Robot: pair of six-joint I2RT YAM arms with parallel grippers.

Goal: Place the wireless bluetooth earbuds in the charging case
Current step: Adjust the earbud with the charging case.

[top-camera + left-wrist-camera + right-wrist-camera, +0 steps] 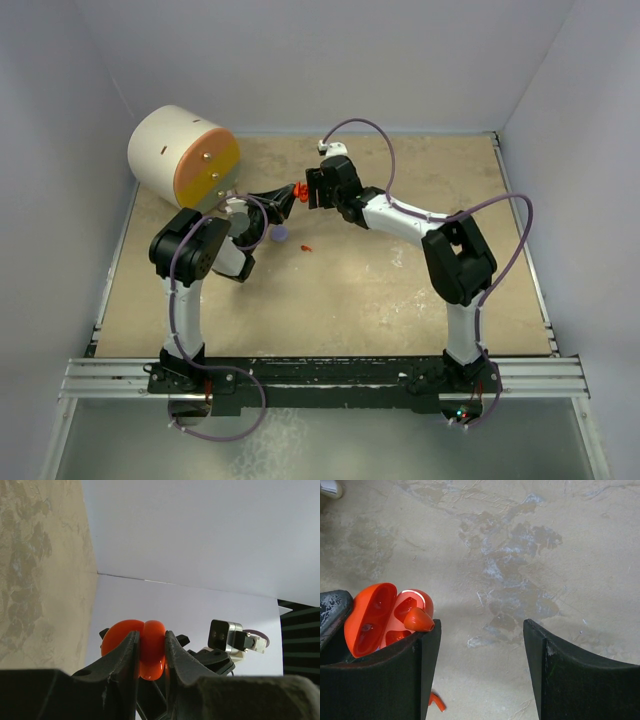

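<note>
My left gripper (284, 201) is shut on the open red-orange charging case (298, 190) and holds it above the table. In the left wrist view the case (150, 647) is pinched between the jaws of that gripper (151, 636). My right gripper (311, 187) is open right beside the case. In the right wrist view, that gripper (480, 630) is empty, and a red earbud (418, 620) rests at the open case (372, 617) against its left finger (422, 665). A second red earbud (436, 701) lies on the table below, also seen from above (307, 246). The grey-lavender earbuds are out of view.
A small lavender round case (279, 233) lies on the table under the left arm. A large cream cylinder with an orange face (185, 155) stands at the back left. White walls enclose the tan table (400, 300).
</note>
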